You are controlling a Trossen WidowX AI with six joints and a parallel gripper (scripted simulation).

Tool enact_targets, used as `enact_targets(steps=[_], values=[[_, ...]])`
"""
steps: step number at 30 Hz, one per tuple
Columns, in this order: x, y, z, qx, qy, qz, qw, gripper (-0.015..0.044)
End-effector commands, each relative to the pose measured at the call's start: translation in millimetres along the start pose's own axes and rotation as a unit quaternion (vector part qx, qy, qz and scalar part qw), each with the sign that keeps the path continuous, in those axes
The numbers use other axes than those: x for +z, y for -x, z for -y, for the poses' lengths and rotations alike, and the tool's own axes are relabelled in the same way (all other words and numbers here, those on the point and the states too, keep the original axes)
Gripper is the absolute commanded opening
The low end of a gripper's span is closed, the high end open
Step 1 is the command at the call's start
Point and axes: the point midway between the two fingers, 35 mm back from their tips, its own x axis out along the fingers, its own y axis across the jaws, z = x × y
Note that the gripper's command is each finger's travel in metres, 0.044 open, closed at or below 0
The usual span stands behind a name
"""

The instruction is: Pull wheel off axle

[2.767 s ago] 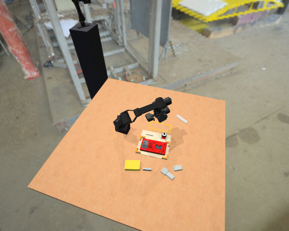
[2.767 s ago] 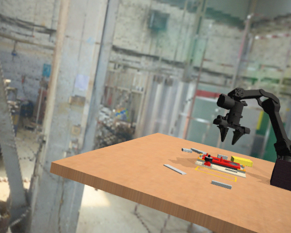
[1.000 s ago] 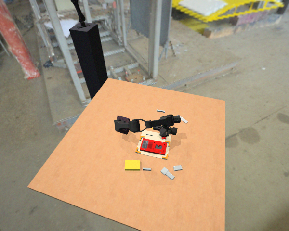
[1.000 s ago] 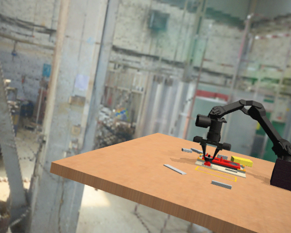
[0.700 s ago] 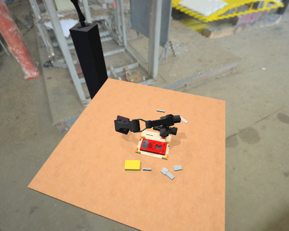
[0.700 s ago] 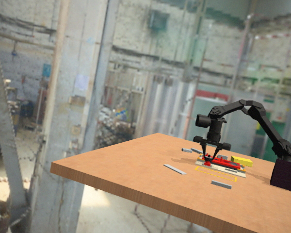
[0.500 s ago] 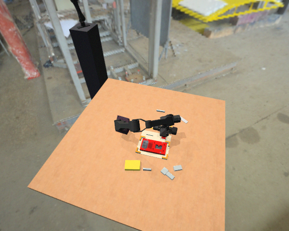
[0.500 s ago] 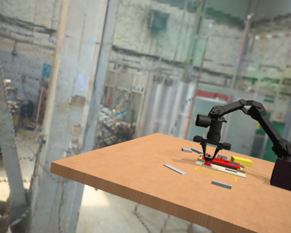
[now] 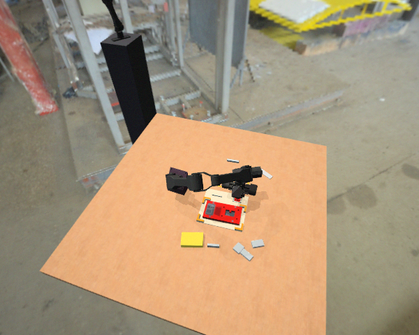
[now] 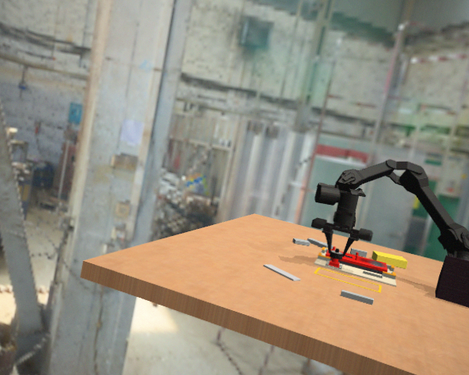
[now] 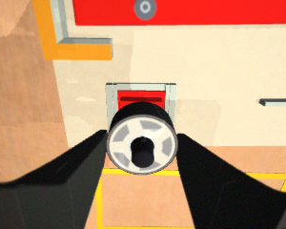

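Observation:
The wheel (image 11: pixel 160 144) (image 10: pixel 336 255), black with a white and grey hub, sits around the black upright axle (image 11: pixel 143 156) over a red base (image 11: pixel 141 95) (image 10: pixel 334 263). My gripper (image 11: pixel 141 137) (image 10: pixel 338 255) (image 9: pixel 237 197) points down and is shut on the wheel, one finger at each side in the wrist view. The marked area is a yellow outline (image 11: pixel 99 200) (image 10: pixel 380 290) on the table beside the board. The arm hides the wheel and most of the outline in the top view.
The cream board (image 9: pixel 209 193) (image 11: pixel 181 86) carries a red plate (image 9: pixel 222 212) (image 10: pixel 372 262) between orange corners. A yellow block (image 9: pixel 191 239) (image 10: pixel 389 258) lies near it. Several grey pieces lie around, including one bar (image 10: pixel 356 297) (image 9: pixel 232 160) near the outline and another (image 10: pixel 281 272) farther out.

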Motion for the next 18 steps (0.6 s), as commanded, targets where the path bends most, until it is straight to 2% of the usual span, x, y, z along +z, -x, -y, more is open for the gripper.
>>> enact_targets(steps=[1,18], values=[[-1.1,4.9,-0.1,0.001,0.000,-0.001,1.000,0.0000],[-1.3,10.5,-0.2,0.002,0.001,-0.001,1.000,0.0000]])
